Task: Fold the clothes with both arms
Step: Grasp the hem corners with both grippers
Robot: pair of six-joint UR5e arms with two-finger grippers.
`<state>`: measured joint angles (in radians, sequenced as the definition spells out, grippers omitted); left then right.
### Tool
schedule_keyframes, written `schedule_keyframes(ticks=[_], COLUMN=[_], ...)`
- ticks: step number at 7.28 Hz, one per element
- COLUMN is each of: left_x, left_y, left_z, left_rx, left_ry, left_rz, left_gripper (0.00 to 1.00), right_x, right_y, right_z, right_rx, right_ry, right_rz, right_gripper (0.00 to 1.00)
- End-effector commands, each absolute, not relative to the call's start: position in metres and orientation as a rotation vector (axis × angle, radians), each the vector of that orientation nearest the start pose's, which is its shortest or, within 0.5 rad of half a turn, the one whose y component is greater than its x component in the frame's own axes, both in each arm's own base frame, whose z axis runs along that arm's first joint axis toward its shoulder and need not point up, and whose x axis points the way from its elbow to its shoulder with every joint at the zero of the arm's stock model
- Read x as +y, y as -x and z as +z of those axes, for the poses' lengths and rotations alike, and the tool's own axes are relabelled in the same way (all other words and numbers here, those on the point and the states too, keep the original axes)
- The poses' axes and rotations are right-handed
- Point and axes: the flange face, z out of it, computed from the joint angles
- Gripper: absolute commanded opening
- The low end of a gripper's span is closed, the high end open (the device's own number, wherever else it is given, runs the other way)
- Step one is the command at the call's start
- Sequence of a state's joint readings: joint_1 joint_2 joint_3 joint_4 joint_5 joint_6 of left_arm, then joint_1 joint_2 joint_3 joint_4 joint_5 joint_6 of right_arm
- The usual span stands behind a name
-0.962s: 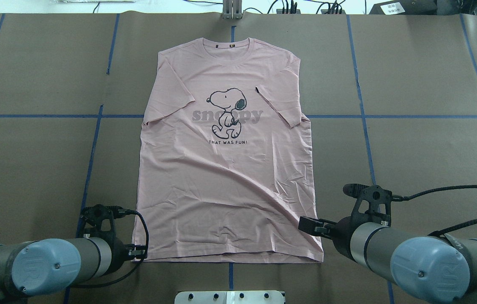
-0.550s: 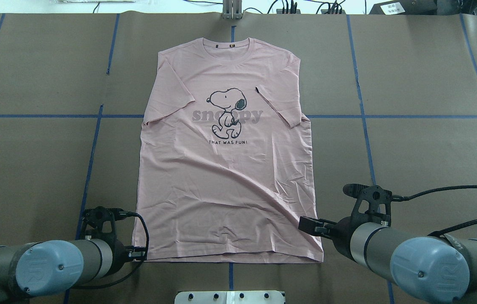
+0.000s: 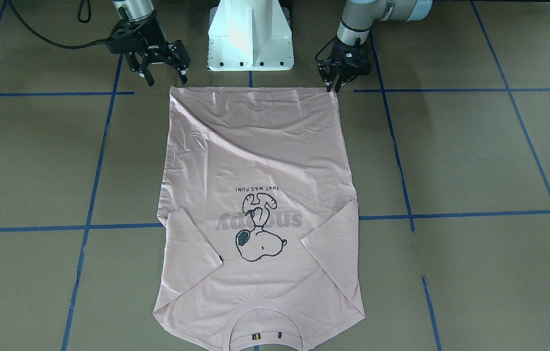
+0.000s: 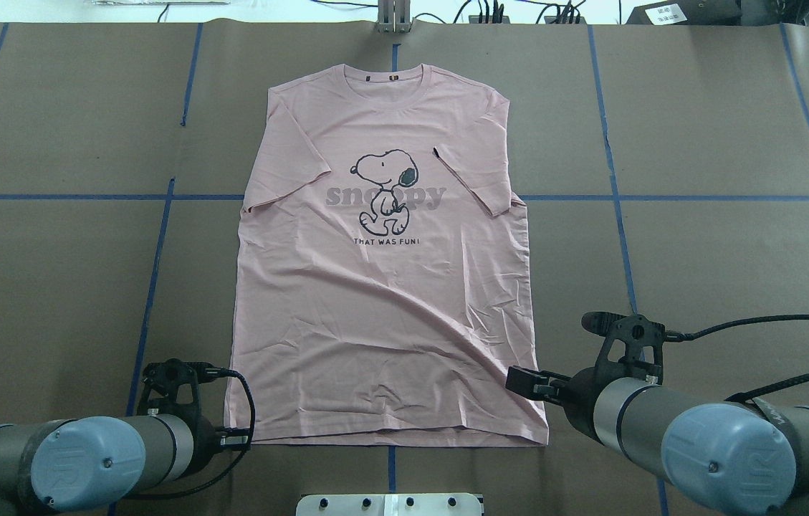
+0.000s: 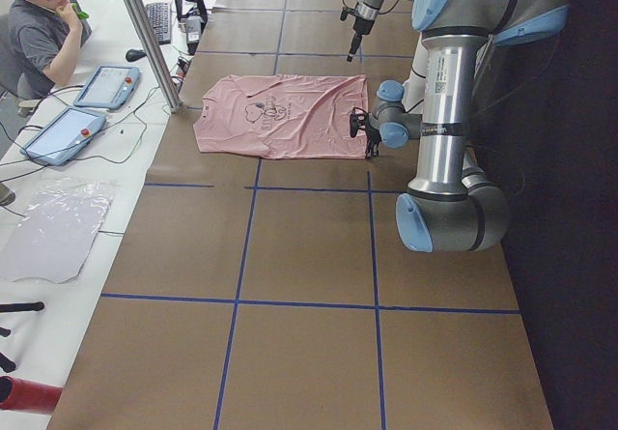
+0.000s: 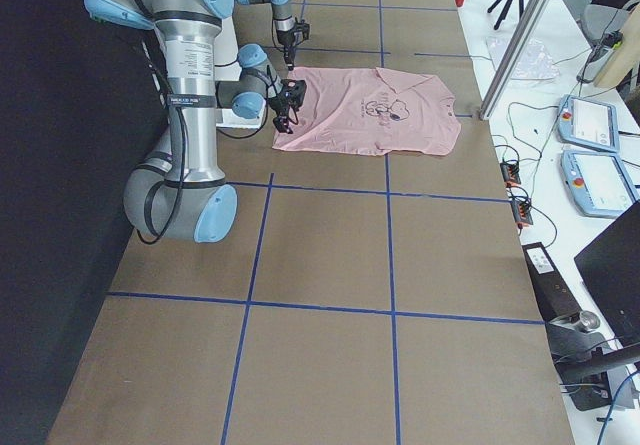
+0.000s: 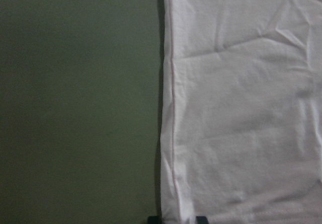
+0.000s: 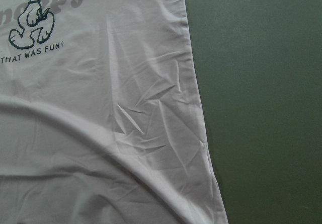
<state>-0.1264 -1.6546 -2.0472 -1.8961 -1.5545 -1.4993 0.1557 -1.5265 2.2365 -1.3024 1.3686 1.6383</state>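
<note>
The pale pink Snoopy T-shirt [image 4: 383, 301] lies flat, print up, collar far from me, both sleeves folded in over the chest. It also shows in the front view [image 3: 255, 156]. My left gripper [image 4: 236, 438] is low at the hem's left corner [image 3: 334, 87]. In the left wrist view its two fingertips [image 7: 201, 219] stand a small gap apart, either side of the shirt's side edge [image 7: 168, 133]. My right gripper [image 3: 165, 78] is wide open, hovering just off the hem's right corner [image 4: 519, 380]. The right wrist view shows only cloth [image 8: 100, 108] and table.
The white pedestal base [image 3: 250, 36] stands between the arms, close behind the hem. Blue tape lines [image 4: 153, 287] cross the brown table. A person [image 5: 39, 34] sits beyond the table's far side with tablets [image 5: 101, 87].
My left arm has sunk and shifted slightly at the shirt's left hem corner. The right arm and the shirt have not moved.
</note>
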Motion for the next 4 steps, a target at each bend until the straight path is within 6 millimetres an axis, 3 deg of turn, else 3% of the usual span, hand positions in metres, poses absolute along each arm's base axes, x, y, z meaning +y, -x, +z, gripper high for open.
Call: schedule_keyframes(ticks=[1,3,4], left_x=[-0.195,-0.196,-0.197], left_y=[-0.488,-0.483,-0.478], left_z=[0.362,0.357,0.355], left_rx=[0.883,0.893,0.896], left_ry=[-0.102,-0.104,-0.104], left_rz=[-0.053,-0.051,-0.051], left_gripper=[0.0,0.0,0.0], right_x=[-0.222,-0.211,-0.199], right_y=[0.424,0.43,0.439], right_z=[0.304,0.303,0.304], right_rx=[-0.968,-0.969,-0.968], right_ry=[-0.232,-0.248,-0.249], right_rz=[0.304,0.294,0.324], right_gripper=[1.0,0.98,0.87])
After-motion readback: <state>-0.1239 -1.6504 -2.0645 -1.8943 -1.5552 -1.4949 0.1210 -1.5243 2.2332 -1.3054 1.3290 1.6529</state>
